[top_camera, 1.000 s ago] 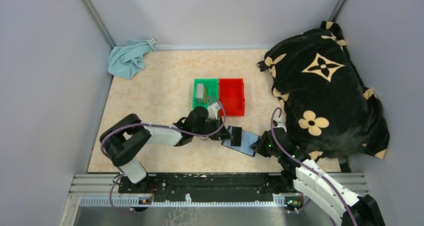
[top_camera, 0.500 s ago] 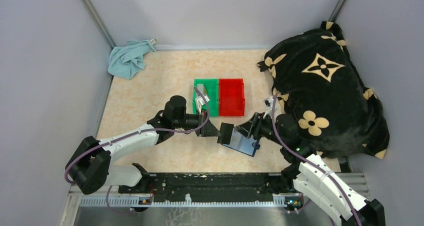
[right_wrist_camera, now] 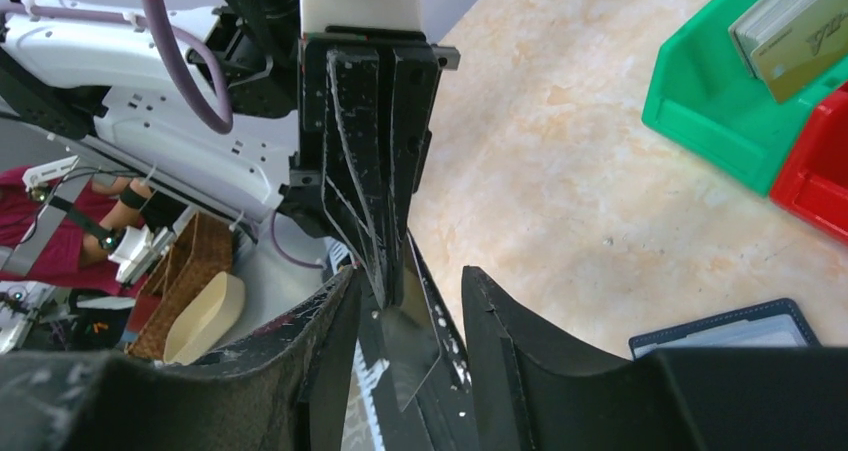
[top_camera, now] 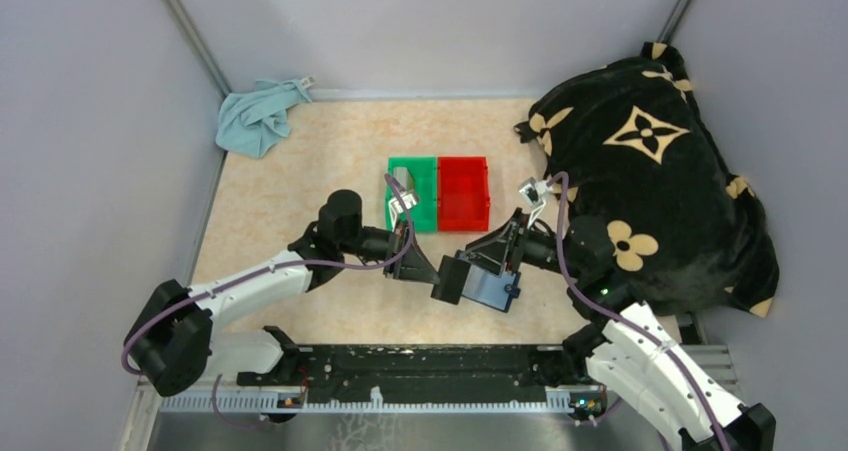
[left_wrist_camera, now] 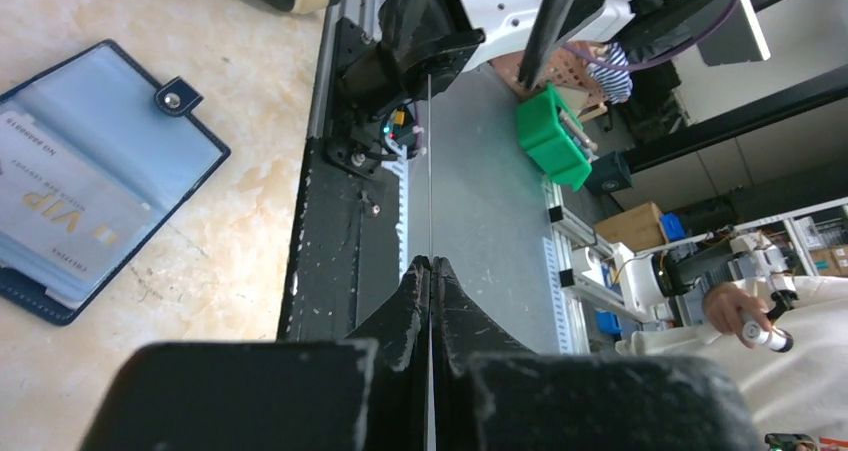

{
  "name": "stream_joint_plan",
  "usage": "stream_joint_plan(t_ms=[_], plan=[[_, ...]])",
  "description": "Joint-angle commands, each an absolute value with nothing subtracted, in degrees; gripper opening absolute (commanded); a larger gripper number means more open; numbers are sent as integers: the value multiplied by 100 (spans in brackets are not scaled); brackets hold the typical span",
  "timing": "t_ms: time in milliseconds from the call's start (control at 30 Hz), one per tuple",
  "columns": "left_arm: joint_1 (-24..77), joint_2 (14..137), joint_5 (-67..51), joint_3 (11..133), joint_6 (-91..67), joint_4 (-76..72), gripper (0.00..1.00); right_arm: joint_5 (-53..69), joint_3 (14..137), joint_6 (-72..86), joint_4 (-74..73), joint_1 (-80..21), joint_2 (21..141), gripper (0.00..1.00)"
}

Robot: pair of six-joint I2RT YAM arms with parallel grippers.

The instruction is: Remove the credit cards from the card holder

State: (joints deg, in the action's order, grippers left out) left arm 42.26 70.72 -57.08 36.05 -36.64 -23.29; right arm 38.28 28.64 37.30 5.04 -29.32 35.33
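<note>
The navy card holder (top_camera: 497, 291) lies open on the table, and the left wrist view shows a pale "VIP" card (left_wrist_camera: 60, 211) still in its pocket (left_wrist_camera: 120, 161). My left gripper (top_camera: 432, 271) is shut on one dark credit card (top_camera: 450, 281), held flat above the table left of the holder. That card appears as a thin line (left_wrist_camera: 430, 171) rising from my shut left gripper (left_wrist_camera: 431, 263). My right gripper (top_camera: 478, 256) is open, and its fingers straddle the same card (right_wrist_camera: 405, 336) without closing on it. More credit cards (right_wrist_camera: 790, 21) lie in the green bin (top_camera: 425, 166).
A red bin (top_camera: 463, 193) stands against the green one, behind both grippers. A black flower-patterned blanket (top_camera: 650, 171) is heaped at the right. A light blue cloth (top_camera: 258, 116) lies in the far left corner. The black rail (top_camera: 430, 366) runs along the near edge.
My left arm carried the dark card up off the holder. My right gripper lifted from the holder, opened, and came round the card.
</note>
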Motion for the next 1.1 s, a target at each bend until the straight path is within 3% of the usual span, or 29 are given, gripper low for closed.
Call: stream_joint_plan(t_ms=[0,167,333,400,433,467,500,700,733,800,833,1067], plan=[[4219,7117,-6003,3621,-3902,-2880,0,4112,3082,3503,318,-2900,3400,41],[4221,7166,-6140,3587,-4263,-3548,0,4091,2987,3480,199,-2909,3309,40],[4219,7229,-6065,3726,-4135,-3265,0,4223,2938,3604,328,-2914,3305,33],[4219,7287,-6064,3727,-4156,-3278,0,4219,2931,3616,332,-2918,3314,26],[4219,7313,-6079,3722,-4171,-3289,0,4219,2923,3628,340,-2918,3319,19],[4219,7337,-6075,3714,-4186,-3320,0,4196,2913,3647,342,-2918,3312,3],[4219,7346,-6075,3705,-4209,-3348,0,4177,2891,3673,377,-2918,3302,0],[4219,7322,-6008,3656,-4278,-3437,0,4179,2794,3805,537,-2918,3385,0],[4219,7308,-5973,3656,-4292,-3437,3,4139,2794,3818,536,-2918,3389,0],[4219,7270,-5892,3636,-4272,-3399,21,4017,2788,3876,552,-2918,3385,0],[4219,7252,-5856,3624,-4267,-3393,24,3983,2791,3920,584,-2918,3389,0],[4219,6978,-5688,3506,-4041,-3120,27,3835,2778,4179,878,-2918,3477,0]])
